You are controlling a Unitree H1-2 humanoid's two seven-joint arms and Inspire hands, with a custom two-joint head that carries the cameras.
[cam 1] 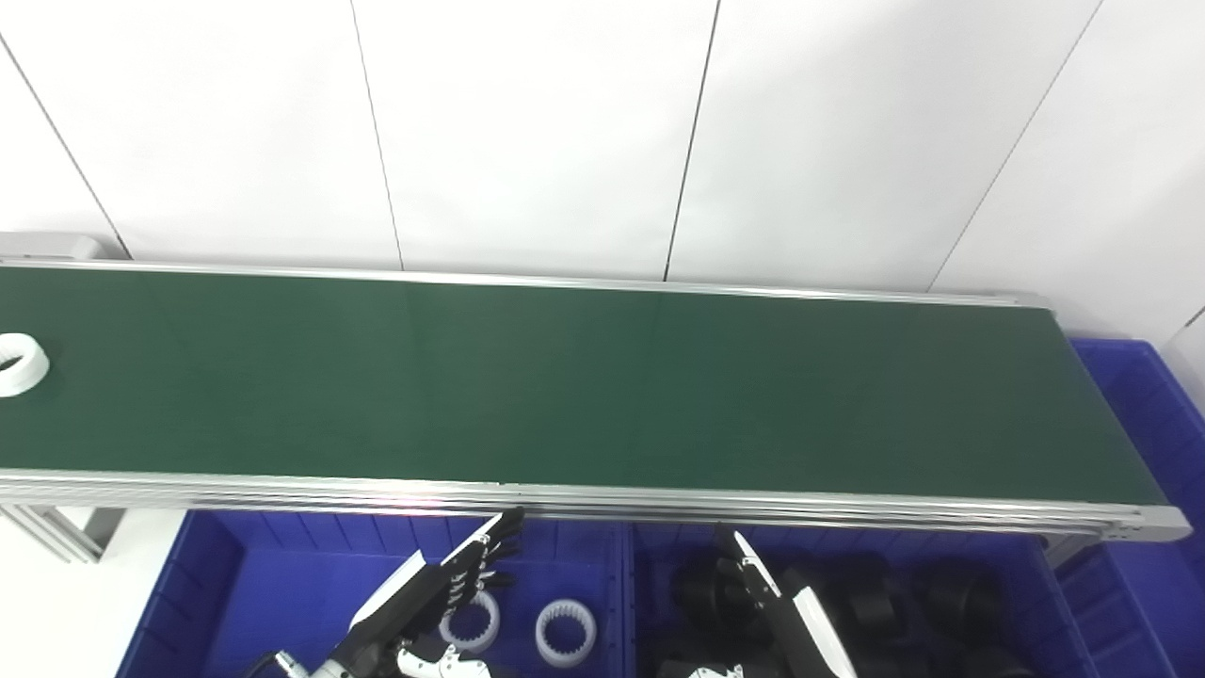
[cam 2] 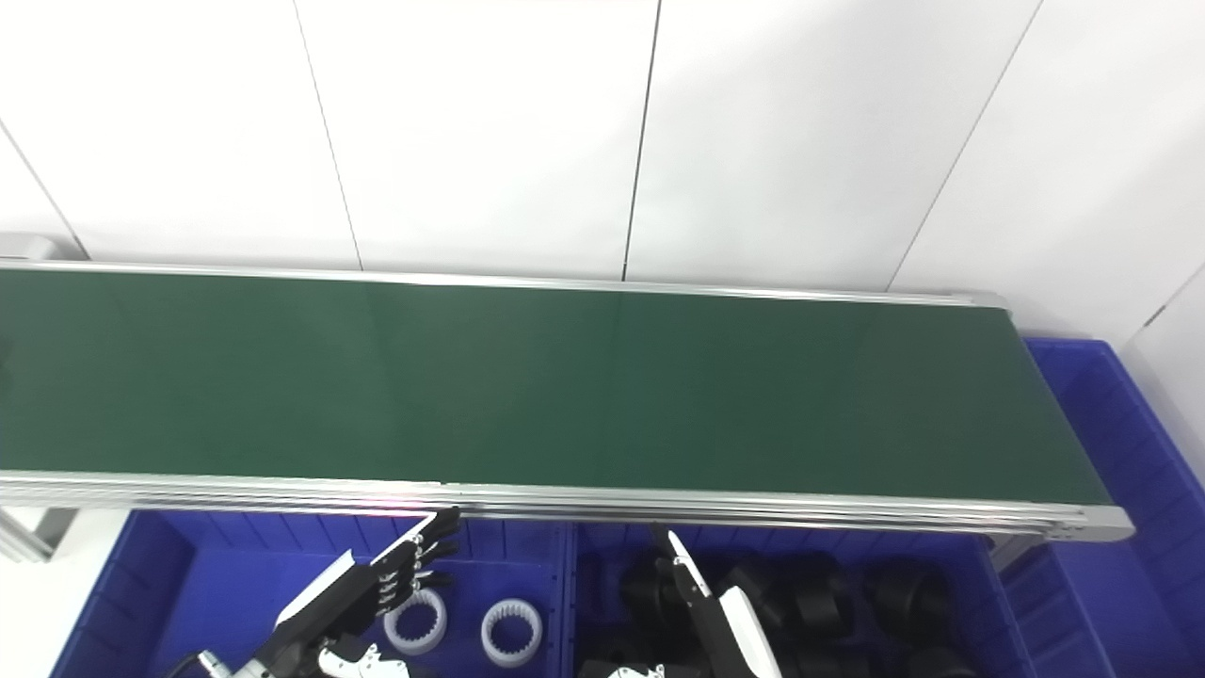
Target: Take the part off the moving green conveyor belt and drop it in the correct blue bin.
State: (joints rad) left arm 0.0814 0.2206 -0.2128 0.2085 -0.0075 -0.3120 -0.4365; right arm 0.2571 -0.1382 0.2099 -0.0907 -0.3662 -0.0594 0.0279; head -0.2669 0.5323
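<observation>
In the left eye view, a white ring part [cam 1: 19, 365] is being carried at the far left edge of the green conveyor belt [cam 1: 602, 386], well apart from both hands. In the right eye view, the left hand [cam 2: 377, 589] is being held with fingers spread and empty over the left blue bin [cam 2: 151, 593] (two white rings [cam 2: 463, 626] are lying inside), while the right hand [cam 2: 701, 603] is being held open and empty over the right blue bin [cam 2: 998, 603] of black parts [cam 2: 894, 589].

Industrial sorting station or factory test cell. Evidence: a long green conveyor belt [cam 1: 565, 386] in an aluminium frame, plain white wall panels [cam 1: 527, 132] directly behind the belt, and blue plastic bins [cam 1: 282, 584] of moulded parts below its near edge.
</observation>
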